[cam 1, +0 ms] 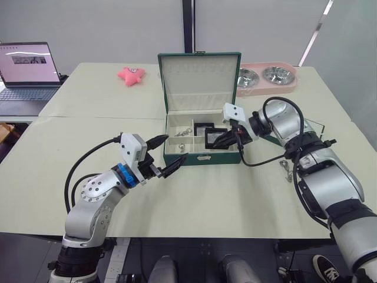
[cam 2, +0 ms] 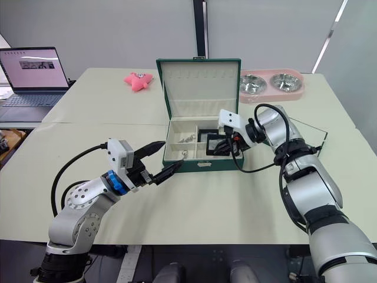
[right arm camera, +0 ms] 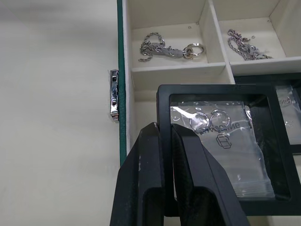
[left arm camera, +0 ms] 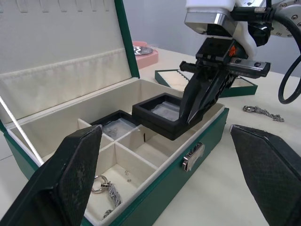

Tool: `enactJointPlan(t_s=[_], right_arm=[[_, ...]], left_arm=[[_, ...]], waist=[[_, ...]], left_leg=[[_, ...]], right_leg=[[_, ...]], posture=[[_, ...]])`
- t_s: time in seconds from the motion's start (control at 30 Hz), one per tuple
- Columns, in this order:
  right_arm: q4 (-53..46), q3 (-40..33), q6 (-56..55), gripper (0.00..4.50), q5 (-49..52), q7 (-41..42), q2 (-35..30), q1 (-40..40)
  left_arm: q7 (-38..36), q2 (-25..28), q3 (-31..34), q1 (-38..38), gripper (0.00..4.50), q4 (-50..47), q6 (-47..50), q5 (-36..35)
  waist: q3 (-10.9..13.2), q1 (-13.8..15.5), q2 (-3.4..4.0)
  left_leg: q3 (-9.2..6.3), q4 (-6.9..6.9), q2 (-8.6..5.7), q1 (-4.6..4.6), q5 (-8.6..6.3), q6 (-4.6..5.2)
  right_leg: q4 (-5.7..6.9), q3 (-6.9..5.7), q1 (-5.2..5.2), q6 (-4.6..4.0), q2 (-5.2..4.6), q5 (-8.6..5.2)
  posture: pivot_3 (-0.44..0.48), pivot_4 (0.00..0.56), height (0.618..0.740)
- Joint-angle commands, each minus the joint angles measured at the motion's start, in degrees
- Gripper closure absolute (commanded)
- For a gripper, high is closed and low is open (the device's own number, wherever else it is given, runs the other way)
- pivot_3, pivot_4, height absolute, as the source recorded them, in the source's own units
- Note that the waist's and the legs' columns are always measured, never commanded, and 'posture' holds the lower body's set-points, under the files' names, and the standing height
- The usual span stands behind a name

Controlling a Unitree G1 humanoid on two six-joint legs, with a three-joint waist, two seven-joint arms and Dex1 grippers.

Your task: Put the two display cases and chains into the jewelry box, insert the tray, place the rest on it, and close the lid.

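Observation:
The dark green jewelry box [cam 1: 203,158] stands open mid-table, its lid [cam 1: 199,79] upright. One display case [cam 1: 203,126] lies flat in a rear compartment. My right gripper [cam 1: 227,139] is shut on the second display case [right arm camera: 221,136] and holds it tilted over the box's front right compartment. Chains [right arm camera: 164,49] lie in the left compartments, and another chain [cam 1: 287,168] lies on the table to the right of the box. The tray [left arm camera: 165,79] sits on the table behind my right arm. In front of the box's left corner, my left gripper [cam 1: 171,151] hangs open and empty.
A pink double-bowl feeder [cam 1: 268,76] stands behind the box on the right. A pink star-shaped toy [cam 1: 131,73] lies at the back left. An open laptop [cam 1: 26,71] sits on a separate desk at the far left.

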Motion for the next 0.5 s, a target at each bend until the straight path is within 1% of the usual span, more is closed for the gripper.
enactJointPlan(t_s=[0.03,0.5], right_arm=[[0.73,-1.46,0.06,4.48,-0.48,1.12,0.73,-2.36],[3.46,-1.50,0.71,4.48,-3.41,1.91,2.38,-3.23]], left_arm=[[0.70,-0.23,0.52,0.14,0.00,-2.68,-0.18,-0.72],[1.90,-0.50,-0.09,1.24,0.00,-4.00,-0.04,-0.63]], waist=[[0.00,0.01,0.00],[0.00,0.01,0.01]], left_leg=[[0.00,0.00,0.00,0.00,0.00,0.00],[0.00,-0.01,0.00,0.00,0.00,0.00]], right_leg=[[0.00,-0.01,0.00,0.00,0.00,0.00],[0.01,0.00,0.00,0.00,0.00,0.00]], posture=[[0.000,0.150,0.740],[0.000,0.150,0.740]])
